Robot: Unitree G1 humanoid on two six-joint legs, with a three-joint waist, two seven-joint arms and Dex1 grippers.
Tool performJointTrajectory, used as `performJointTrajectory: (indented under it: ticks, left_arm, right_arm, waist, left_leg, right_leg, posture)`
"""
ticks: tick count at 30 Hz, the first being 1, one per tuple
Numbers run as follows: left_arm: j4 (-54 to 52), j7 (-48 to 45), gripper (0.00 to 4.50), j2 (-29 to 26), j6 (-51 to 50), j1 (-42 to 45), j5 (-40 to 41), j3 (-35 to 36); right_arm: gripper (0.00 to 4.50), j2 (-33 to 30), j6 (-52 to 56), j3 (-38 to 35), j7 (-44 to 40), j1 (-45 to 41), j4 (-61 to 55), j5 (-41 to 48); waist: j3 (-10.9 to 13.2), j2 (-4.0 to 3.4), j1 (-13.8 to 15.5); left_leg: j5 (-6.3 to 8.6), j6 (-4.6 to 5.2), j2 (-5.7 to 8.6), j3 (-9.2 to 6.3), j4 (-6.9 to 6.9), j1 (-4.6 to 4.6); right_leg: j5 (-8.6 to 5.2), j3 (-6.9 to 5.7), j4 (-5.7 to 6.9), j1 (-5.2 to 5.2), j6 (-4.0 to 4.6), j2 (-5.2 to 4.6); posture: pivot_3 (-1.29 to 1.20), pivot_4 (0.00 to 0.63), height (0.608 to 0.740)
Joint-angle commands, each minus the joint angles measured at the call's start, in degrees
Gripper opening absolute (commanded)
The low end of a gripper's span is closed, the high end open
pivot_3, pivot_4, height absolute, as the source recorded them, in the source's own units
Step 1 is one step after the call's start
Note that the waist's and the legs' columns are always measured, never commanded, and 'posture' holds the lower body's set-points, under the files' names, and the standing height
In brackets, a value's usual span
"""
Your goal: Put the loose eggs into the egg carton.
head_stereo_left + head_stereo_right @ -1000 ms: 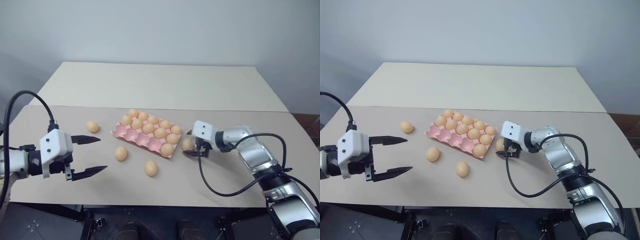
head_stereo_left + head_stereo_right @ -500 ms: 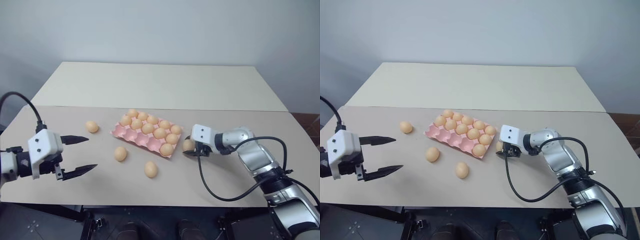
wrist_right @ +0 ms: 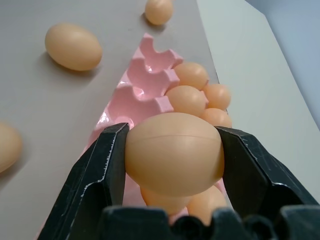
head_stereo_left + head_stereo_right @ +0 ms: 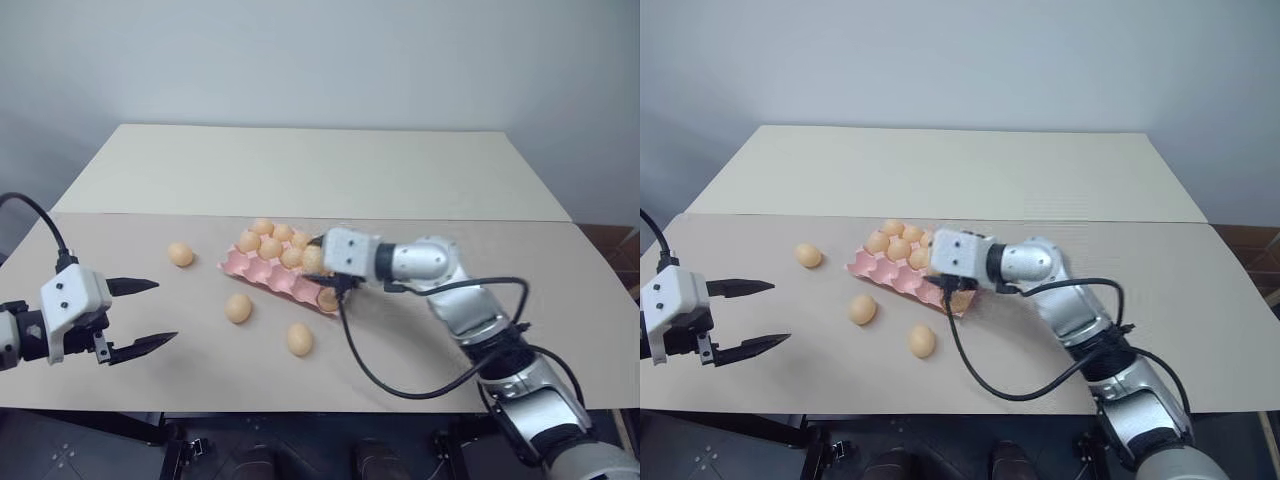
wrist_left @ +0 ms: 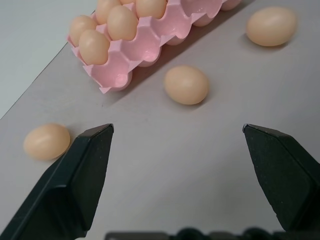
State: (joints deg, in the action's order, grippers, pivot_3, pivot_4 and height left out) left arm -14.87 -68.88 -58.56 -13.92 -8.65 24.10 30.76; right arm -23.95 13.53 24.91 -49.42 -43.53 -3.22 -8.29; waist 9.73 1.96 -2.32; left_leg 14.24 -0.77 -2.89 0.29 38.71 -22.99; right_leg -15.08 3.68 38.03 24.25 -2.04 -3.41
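Egg carton [image 4: 262,266] partly behind right gripper [image 4: 322,268]

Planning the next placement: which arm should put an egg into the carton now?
Right. The right gripper is shut on an egg above the carton. The left gripper is open, off to the carton's left.

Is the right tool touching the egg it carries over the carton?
Touching. The right wrist view shows both fingers of the right tool pressed flat against the egg, with no gap, above the egg carton.
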Motion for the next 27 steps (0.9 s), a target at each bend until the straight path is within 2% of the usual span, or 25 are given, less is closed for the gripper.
performJointTrajectory:
  ticks: [1, 7, 13, 23, 27]
  left_arm:
    - [-1.7, 0.4, 4.5, 0.1, 0.6, -0.9, 0.2, 2.2]
    - [-2.2, 0.8, 4.5, 0.4, 0.7, -1.6, 0.1, 2.4]
    - [-2.1, 1.2, 4.5, 0.4, 1.0, -1.5, 0.0, 2.3]
    - [-1.8, 1.5, 4.5, 0.2, 1.3, -0.5, -0.2, 1.0]
    - [-2.3, 1.3, 4.5, 0.2, 0.9, -0.3, 0.1, 0.9]
  right_arm:
    - [2.59, 1.5, -3.5, 0.3, 2.6, -0.1, 1.1, -1.9]
    - [2.59, 3.7, -5.0, 1.2, 3.6, 0.1, 3.7, -3.3]
    - [4.49, 3.7, -7.2, 1.5, 4.1, 0.3, 4.4, -4.9]
    - [4.49, 2.1, -8.1, 0.8, 2.4, 2.0, 1.2, -4.9]
    - [4.49, -0.7, 1.5, -3.2, -3.0, 4.4, -8.4, 1.3]
  waist:
    - [0.0, 0.0, -0.1]
    - [0.0, 0.0, -0.2]
    - [0.0, 0.0, -0.2]
    - [0.0, 0.0, -0.2]
    - [0.0, 0.0, -0.1]
  left_leg:
    - [0.0, 0.0, 0.0, 0.0, 0.0, 0.0]
    - [0.0, 0.0, 0.0, -0.01, -0.01, 0.01]
    - [0.0, 0.0, 0.0, -0.01, -0.01, 0.01]
    - [0.0, 0.0, 0.0, 0.0, -0.02, 0.02]
    - [0.01, 0.0, 0.0, -0.02, -0.03, -0.02]
  right_leg:
    - [0.0, 0.0, 0.0, 0.01, 0.0, 0.0]
    - [0.0, 0.0, 0.02, 0.0, 0.0, 0.0]
    - [0.0, 0.0, 0.01, 0.0, 0.0, 0.0]
    - [0.0, 0.0, 0.01, 0.0, 0.0, 0.0]
    - [0.0, 0.0, -0.01, 0.02, 0.0, 0.0]
  posture:
    - [0.0, 0.15, 0.74]
    - [0.0, 0.15, 0.74]
    - [0.0, 0.15, 0.74]
    - [0.0, 0.15, 0.74]
    - [0.0, 0.15, 0.74]
